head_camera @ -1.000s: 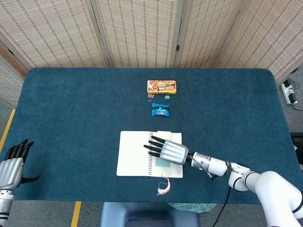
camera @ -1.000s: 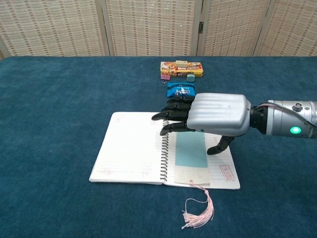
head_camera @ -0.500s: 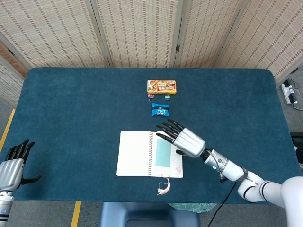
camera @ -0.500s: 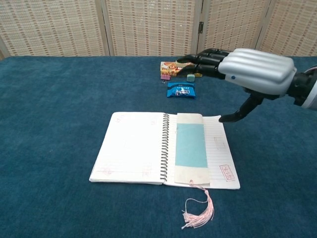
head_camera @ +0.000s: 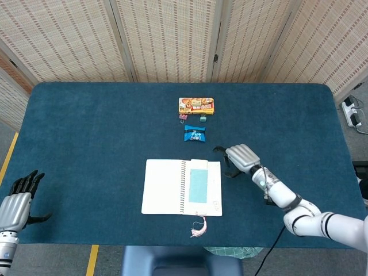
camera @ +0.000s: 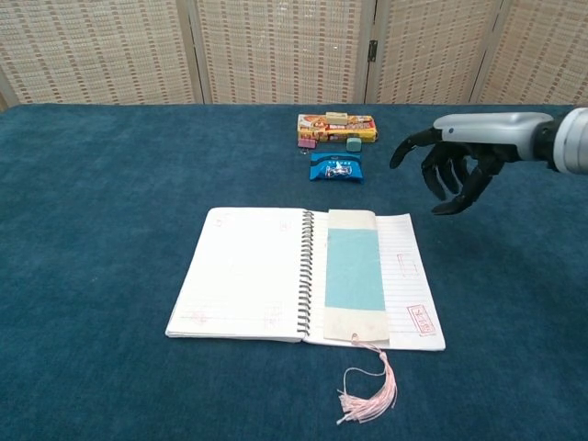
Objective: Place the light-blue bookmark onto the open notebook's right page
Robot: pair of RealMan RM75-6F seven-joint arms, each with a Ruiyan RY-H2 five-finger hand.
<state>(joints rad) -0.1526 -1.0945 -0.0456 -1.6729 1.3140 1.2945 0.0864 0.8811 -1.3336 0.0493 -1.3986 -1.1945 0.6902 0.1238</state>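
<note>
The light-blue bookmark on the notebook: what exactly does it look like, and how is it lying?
The bookmark is a flat cream strip, seemingly card, with a large light-blue panel on its face. It lies lengthwise on the right page of the open spiral notebook, close beside the wire binding. A pale pink tassel trails from its near end off the page onto the blue tablecloth. Nothing grips it; the right hand hangs apart, above the cloth.
</note>
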